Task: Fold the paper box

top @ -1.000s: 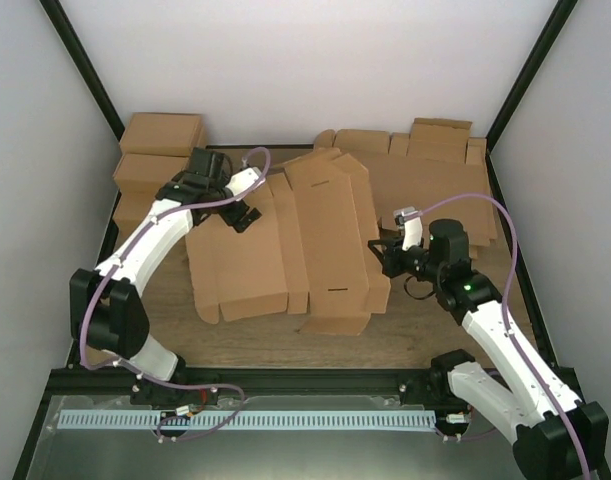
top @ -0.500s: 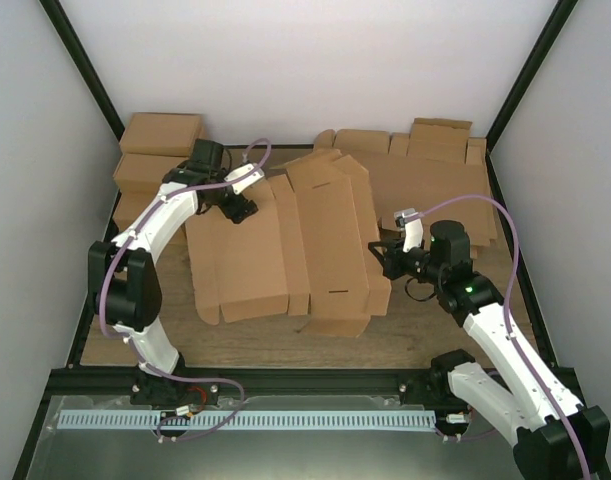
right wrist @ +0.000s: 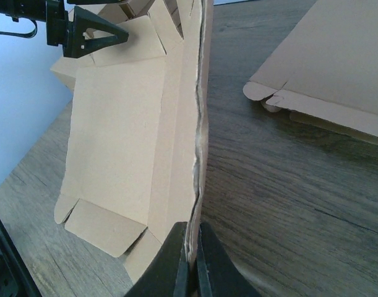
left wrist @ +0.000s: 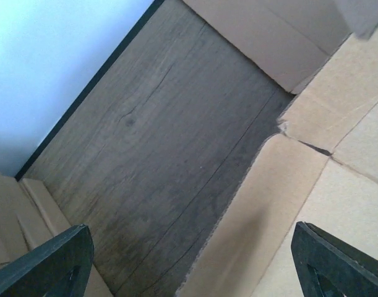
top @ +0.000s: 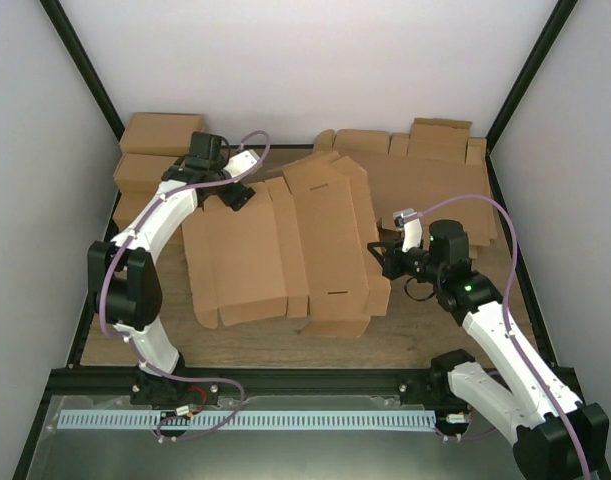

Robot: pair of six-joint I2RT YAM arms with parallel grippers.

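While the paper box point(top: 285, 250) lies spread on the counter point(top: 265, 345), its right edge is pinched by the right end effector point(top: 385, 258); the left end effector point(top: 235, 197), spread wide over its far-left corner, should be brought to the box's edge there and closed on it.

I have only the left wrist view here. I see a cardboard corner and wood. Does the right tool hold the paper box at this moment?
Observer: Yes. The right tool is shut on the right edge of the paper box.
Operator: Where on the box is my left tool?
Observer: The left tool hangs open at the box's far left corner, holding nothing.
Operator: Is other cardboard near it?
Observer: Yes, closed brown boxes sit just left of it, in the far left corner of the table.
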